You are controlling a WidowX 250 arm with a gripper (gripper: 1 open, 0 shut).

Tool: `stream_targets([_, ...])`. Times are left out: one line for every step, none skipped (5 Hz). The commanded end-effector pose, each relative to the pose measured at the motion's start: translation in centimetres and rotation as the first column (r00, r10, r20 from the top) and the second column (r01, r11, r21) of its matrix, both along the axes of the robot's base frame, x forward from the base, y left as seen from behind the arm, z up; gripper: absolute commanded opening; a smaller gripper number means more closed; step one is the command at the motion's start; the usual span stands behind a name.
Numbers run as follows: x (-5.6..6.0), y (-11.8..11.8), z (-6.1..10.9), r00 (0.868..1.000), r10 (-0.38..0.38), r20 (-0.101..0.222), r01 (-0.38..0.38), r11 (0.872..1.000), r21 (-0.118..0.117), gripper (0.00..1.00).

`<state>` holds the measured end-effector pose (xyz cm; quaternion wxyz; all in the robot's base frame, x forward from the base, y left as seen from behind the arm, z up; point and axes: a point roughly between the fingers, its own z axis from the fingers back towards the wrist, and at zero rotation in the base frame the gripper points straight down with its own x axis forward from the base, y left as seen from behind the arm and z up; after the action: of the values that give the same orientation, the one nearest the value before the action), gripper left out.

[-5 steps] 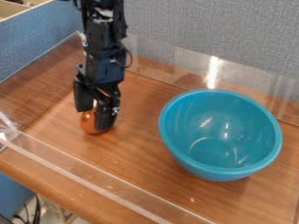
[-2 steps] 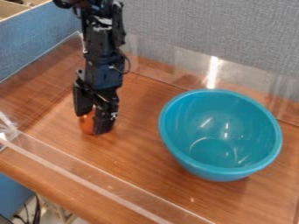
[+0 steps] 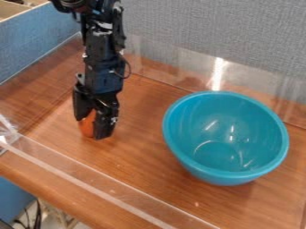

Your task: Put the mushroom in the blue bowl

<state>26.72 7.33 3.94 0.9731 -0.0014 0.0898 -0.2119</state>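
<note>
A brown wooden table (image 3: 131,170) fills most of the view, with a gray wall (image 3: 227,31) behind it and a see-through plastic sheet (image 3: 36,148) standing along its near edge. A cardboard box (image 3: 30,31) sits in the far corner at about ten o'clock. The black robot arm (image 3: 102,49) comes down from the top of the view, and its gripper (image 3: 95,123) points straight down at the table. The gripper's two dark fingers (image 3: 107,121) stand only a little apart, one on each side of the mushroom (image 3: 89,126). Only a bit of orange shows low between the fingers, right down by the wood, so the mushroom seems to sit on the table. The fingers hide most of it, and it is too small to tell if they touch it. Nothing is lifted off the table. The blue bowl (image 3: 227,139) is on the table at about three o'clock from the gripper, well apart from it. The bowl is big, round and shiny, and much wider than the mushroom. Its inside has only bright spots of light on it. The mushroom is outside the bowl, at about nine o'clock from it.
</note>
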Motion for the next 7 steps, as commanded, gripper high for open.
stream_targets([0.2,0.2,0.2,1.0,-0.007,0.02,0.007,1.0,-0.007,0.0])
stream_targets([0.2,0.2,0.6,0.999,-0.013,0.029,0.013,1.0,-0.013,0.0])
stream_targets([0.1,0.1,1.4,0.999,-0.016,0.044,0.017,1.0,-0.02,0.0])
stream_targets([0.0,0.0,2.2,0.998,-0.019,0.058,0.021,0.999,-0.027,0.0])
stream_targets([0.0,0.0,2.8,0.997,-0.021,0.071,0.023,0.999,-0.034,0.0])
stream_targets([-0.1,0.1,3.3,0.996,-0.022,0.082,0.026,0.999,-0.04,0.0])
stream_targets([-0.1,0.1,3.7,0.996,-0.025,0.091,0.029,0.999,-0.045,0.0])
